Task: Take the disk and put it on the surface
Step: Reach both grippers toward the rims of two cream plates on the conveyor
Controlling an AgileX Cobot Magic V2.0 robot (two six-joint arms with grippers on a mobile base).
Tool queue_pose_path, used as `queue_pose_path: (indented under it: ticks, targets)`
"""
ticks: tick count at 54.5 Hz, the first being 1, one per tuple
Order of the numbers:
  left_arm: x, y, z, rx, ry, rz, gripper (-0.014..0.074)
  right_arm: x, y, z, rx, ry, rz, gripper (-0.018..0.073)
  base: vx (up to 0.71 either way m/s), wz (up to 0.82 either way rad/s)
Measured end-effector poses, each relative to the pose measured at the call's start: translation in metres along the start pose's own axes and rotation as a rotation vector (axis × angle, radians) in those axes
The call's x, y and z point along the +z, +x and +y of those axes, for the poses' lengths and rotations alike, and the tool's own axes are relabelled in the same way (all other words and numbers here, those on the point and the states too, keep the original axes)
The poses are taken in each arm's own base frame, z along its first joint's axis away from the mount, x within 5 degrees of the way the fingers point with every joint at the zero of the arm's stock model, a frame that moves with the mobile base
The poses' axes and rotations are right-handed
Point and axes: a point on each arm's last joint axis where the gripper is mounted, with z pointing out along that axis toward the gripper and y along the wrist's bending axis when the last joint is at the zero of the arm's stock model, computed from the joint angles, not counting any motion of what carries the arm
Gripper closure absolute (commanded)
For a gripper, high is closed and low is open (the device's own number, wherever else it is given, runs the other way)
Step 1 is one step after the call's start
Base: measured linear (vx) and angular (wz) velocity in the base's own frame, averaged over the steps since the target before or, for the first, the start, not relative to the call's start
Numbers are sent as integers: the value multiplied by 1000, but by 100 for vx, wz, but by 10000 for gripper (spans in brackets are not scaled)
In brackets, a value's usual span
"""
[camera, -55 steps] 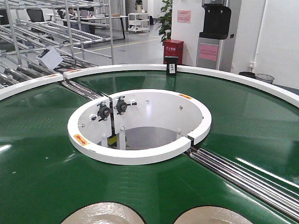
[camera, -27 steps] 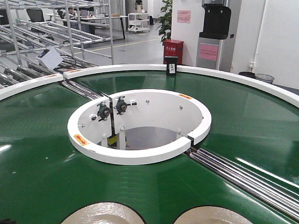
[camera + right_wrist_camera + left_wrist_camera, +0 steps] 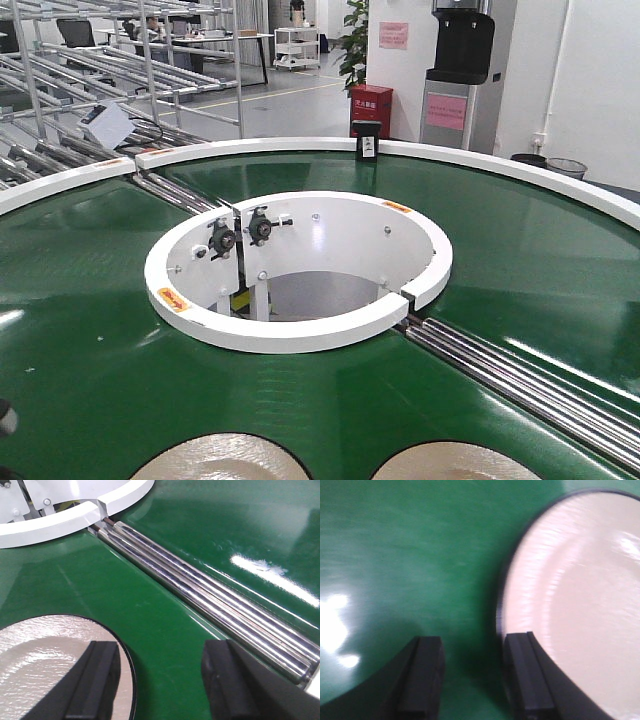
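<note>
A dark rounded shape [image 3: 5,416] is now poking in at the left edge of the front view, where half a second ago only green belt was showing. It is cut off by the frame, so I cannot say what it is.

The left gripper [image 3: 472,677] is standing open, its jaws holding nothing, with bare green conveyor belt [image 3: 410,555] showing between them. Its right-hand finger [image 3: 525,677] is overlapping the dark rim of the left disk [image 3: 575,605], while the other finger is sitting over open belt. This view is blurring, so I cannot tell whether the finger is touching the disk.

The right gripper [image 3: 165,680] is gaping wider, also holding nothing. One finger [image 3: 97,680] is lying over the edge of the right disk [image 3: 50,665], and the steel rollers [image 3: 215,600] are running just beyond the other.

Only the front view is showing both pale disks together, lying side by side but apart on the belt at the bottom edge, left [image 3: 215,455] and right [image 3: 455,462], each cropped by the frame. The white inner ring [image 3: 300,330] is sitting beyond them, with open belt between.
</note>
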Motion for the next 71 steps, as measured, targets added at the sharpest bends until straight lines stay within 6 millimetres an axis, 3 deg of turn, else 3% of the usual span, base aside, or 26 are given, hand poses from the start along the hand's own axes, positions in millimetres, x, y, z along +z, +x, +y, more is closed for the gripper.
queue_pose_path:
  ticks: [22,33,40,51,63,71]
  targets:
    - [55,9,0,-45,211,103,189,0,5,0,0,1,48,115,0,0]
    - [70,8,-2,-95,319,98,197,0,5,0,0,1,53,115,0,0]
    - [75,8,-2,-129,354,95,290,0,5,0,0,1,58,115,0,0]
    - [75,7,-8,-178,439,102,609,0,7,0,2,1,71,120,0,0]
    - [72,9,-14,-180,514,122,605,5,18,4,83,-29,210,155,0,0]
    - [68,6,-9,-186,534,116,604,23,31,9,156,-61,423,155,0,0]
